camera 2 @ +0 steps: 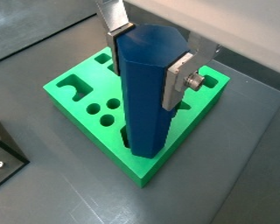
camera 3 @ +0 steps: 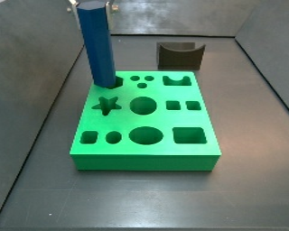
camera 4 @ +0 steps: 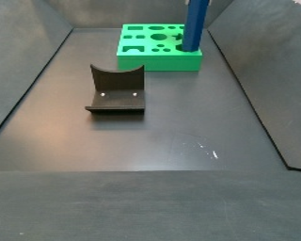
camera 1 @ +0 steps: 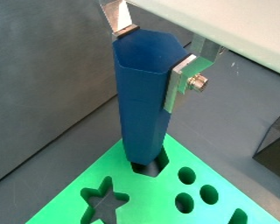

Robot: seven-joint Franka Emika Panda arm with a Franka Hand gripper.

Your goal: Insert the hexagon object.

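Hexagon object (camera 1: 143,96) stands upright, lower end above and beside a corner hole of the green block (camera 2: 78,109), not yet in it. Gripper (camera 1: 154,54) clamps its top; insertion and release remain.

The gripper (camera 2: 149,54) holds the blue bar (camera 2: 149,96) upright by its top end, one of the silver fingers (camera 2: 175,80) flat against a side face and one behind its top edge. The bar's foot is over the green block (camera 2: 166,162) beside a hole, near a corner. Round holes (camera 2: 102,111) and a notched cutout (camera 2: 73,87) show in the block. It lies on the dark worktop (camera 2: 241,184).
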